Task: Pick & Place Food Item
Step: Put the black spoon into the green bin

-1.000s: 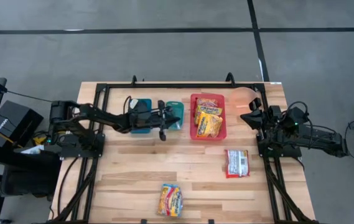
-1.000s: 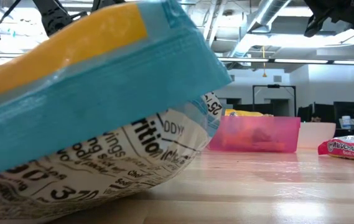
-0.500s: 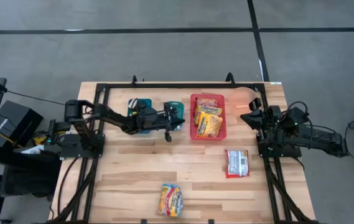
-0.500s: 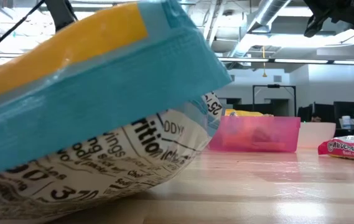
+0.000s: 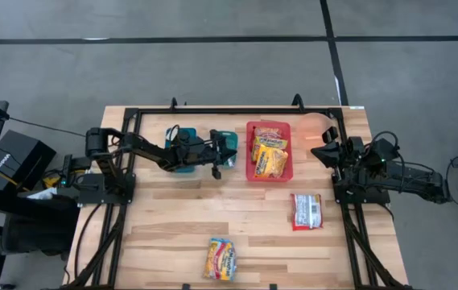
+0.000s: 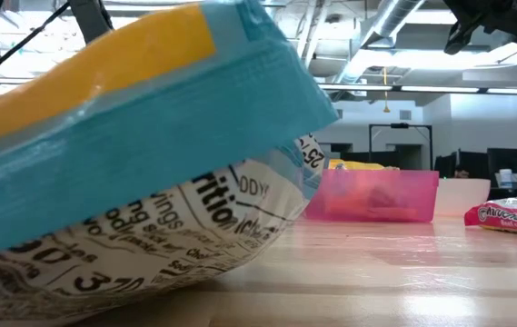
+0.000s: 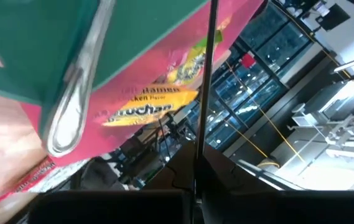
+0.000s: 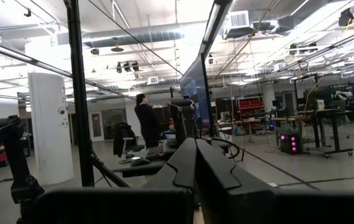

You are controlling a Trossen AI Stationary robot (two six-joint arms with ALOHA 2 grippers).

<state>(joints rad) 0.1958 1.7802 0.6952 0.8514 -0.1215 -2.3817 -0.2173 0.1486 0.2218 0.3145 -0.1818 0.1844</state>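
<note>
High view: left end effector farther right.

We are looking at a robotics lab set inside a large open industrial hall. Overhead we see exposed silver ducts, pipes and strip lights under a bare ceiling. Beyond our wooden table, which stands on a grey concrete floor marked with dark lines, desks carry monitors and equipment. A person stands at a workstation, and a white round column rises nearby.
</note>
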